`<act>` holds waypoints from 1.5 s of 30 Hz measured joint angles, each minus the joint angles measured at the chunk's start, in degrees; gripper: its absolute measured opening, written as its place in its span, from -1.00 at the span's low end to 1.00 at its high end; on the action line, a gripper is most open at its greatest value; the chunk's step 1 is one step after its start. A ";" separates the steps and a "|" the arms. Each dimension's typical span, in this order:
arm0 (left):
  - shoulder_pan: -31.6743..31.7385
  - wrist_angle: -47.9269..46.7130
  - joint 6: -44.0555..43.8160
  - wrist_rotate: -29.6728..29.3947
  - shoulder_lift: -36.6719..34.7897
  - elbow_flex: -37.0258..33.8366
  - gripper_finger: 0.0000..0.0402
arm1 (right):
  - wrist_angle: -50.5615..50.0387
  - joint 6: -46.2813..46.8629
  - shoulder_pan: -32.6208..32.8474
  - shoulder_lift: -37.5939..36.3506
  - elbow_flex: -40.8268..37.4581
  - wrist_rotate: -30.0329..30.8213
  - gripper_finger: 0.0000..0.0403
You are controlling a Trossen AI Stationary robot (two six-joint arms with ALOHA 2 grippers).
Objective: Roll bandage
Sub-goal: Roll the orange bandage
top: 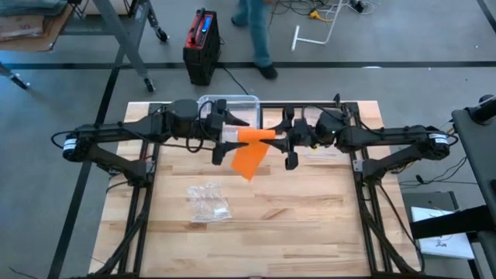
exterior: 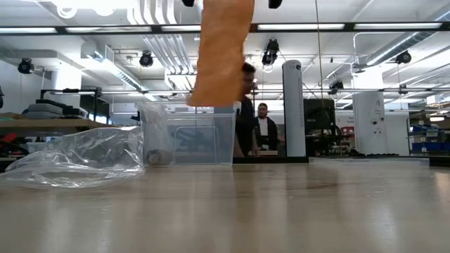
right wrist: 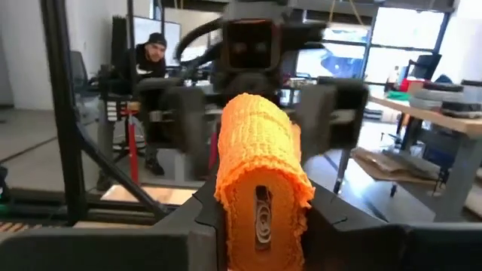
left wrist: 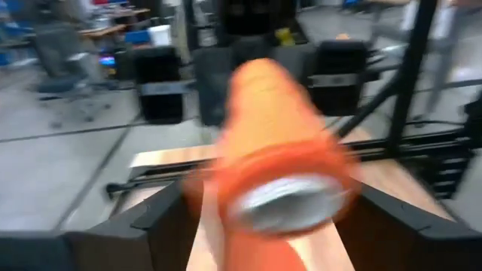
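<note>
Wooden table under a lab of pillars and benches, both arms meeting over its far middle.

Going left to right in the high view: the left gripper (top: 226, 138) reaches in from the left, its fingers (left wrist: 162, 214) spread wide on either side of the orange bandage (top: 254, 134) roll without pinching it. A loose orange tail hangs from the roll above the table (top: 310, 217). The right gripper (top: 288, 141) pinches the roll's other end between its fingers (right wrist: 199, 218). A crumpled clear plastic bag (top: 208, 203) lies nearer the front; a clear bin (top: 232, 105) sits at the far edge.
</note>
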 joint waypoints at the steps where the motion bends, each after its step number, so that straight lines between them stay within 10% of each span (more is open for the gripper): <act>1: 0.03 -0.52 0.51 -1.14 -0.28 0.00 0.36 | -0.10 -0.65 0.00 -0.13 0.00 -0.10 -0.57; 19: -0.06 6.23 7.95 0.34 0.13 0.04 0.50 | -1.32 -5.54 0.00 -1.73 -0.04 0.34 -0.61; 30: -0.06 9.48 6.57 0.34 1.39 0.04 -0.09 | -1.59 -3.75 -0.02 -1.66 -0.04 0.42 -0.60; 38: -0.08 8.50 14.72 -0.55 1.39 0.04 -0.76 | -1.59 16.57 -0.02 -1.83 -0.07 0.50 -0.30; 45: -0.80 8.04 28.21 -0.98 1.39 0.04 -0.63 | -0.42 38.03 -0.07 -2.08 -0.07 -2.19 0.16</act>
